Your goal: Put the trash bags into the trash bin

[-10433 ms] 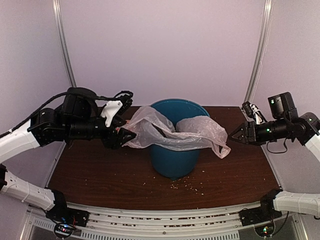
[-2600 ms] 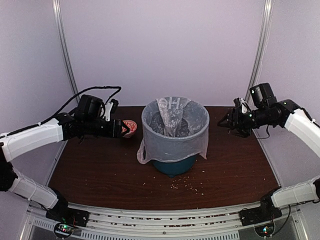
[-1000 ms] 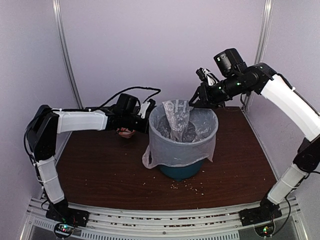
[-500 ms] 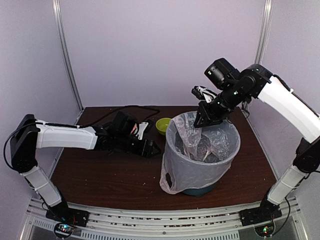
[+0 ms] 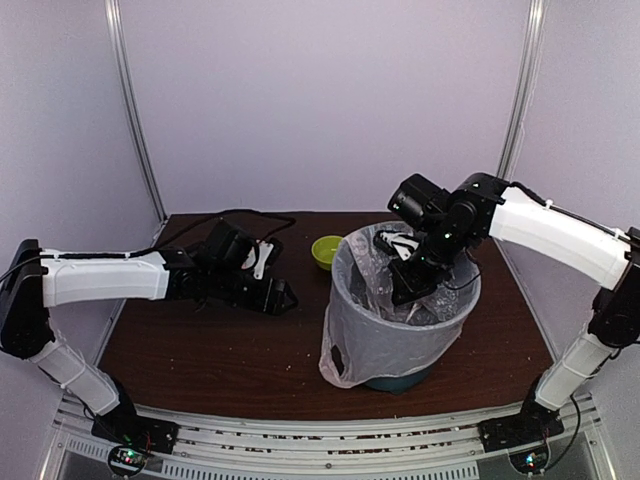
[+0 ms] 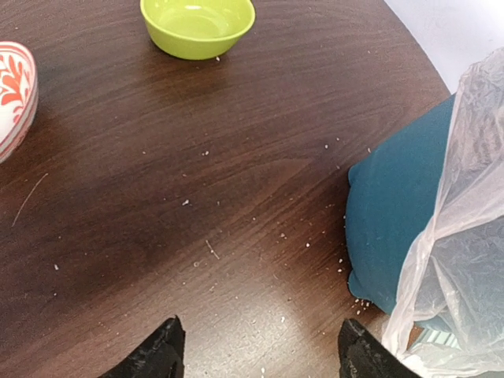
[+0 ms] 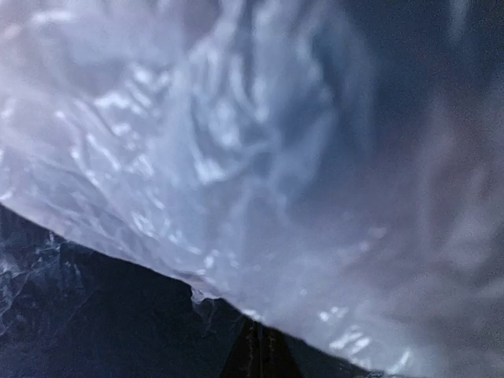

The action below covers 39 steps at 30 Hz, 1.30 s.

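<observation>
Looking down from the top, I see the brown table (image 5: 200,350) under it all. The bin (image 5: 398,381) stands on its right half, and the bag (image 5: 365,325) is spread inside it. The bag's top is folded out over the rim and hangs down the outside, so only the bin's blue bottom shows. My right gripper (image 5: 400,292) is down in the bin's mouth. Its fingers are pressed together, and the bag's edge looks pinched at their tip. My left gripper (image 5: 284,300) is low over the table, left of the bin, with its fingers wide apart and nothing between them. The green bowl (image 5: 326,251) sits behind the bin's left side. A white bowl with a red pattern (image 6: 12,94) sits farther left. Tiny crumbs (image 6: 209,250) dot the wood.
</observation>
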Motion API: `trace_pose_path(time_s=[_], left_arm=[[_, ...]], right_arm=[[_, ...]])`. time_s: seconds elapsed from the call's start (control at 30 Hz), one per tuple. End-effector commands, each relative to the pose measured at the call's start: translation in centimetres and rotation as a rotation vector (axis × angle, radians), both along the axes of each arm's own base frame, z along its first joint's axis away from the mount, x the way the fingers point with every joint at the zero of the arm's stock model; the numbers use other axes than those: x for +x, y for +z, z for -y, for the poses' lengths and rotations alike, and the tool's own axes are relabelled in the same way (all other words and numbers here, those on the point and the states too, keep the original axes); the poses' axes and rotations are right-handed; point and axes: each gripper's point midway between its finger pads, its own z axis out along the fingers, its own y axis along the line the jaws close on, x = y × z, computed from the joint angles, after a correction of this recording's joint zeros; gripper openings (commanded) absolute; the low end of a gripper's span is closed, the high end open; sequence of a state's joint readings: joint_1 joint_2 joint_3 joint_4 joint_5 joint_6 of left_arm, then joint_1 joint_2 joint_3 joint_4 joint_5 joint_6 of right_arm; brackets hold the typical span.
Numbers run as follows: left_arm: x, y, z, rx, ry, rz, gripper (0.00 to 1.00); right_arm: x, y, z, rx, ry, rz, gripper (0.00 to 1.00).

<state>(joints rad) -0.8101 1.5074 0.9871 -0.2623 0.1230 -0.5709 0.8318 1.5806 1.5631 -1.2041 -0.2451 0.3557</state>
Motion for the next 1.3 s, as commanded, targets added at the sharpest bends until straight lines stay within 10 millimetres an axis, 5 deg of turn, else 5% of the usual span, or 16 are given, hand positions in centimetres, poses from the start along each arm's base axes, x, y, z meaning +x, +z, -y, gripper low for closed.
trace_pose_path(time_s=[0.0,0.4,0.87,1.27], left_arm=[[0.2,0.5,-1.3,-0.006,0.054,0.015,0.68],[-0.3,-0.4,-3.5,0.007,0.115,0.008,0.68],[-0.9,-0.3,-3.9,-0.011,0.128,-0.007,0.68],[-1.2,-0.3,-4.5,-0.022,0.150,-0.008,0.68]], right_arm=[[0.9,-1.8,-0.2,-0.049,0.048,0.052,0.02],[-0.6,-6.9,-0.9,-0.131,0.128,-0.008,0.01],[-3.0,-15.7,-1.2,-0.196,0.197,-0.142,0.00],[-4.5,-18.4,-1.2,-0.245,0.244,-0.192,0.00]])
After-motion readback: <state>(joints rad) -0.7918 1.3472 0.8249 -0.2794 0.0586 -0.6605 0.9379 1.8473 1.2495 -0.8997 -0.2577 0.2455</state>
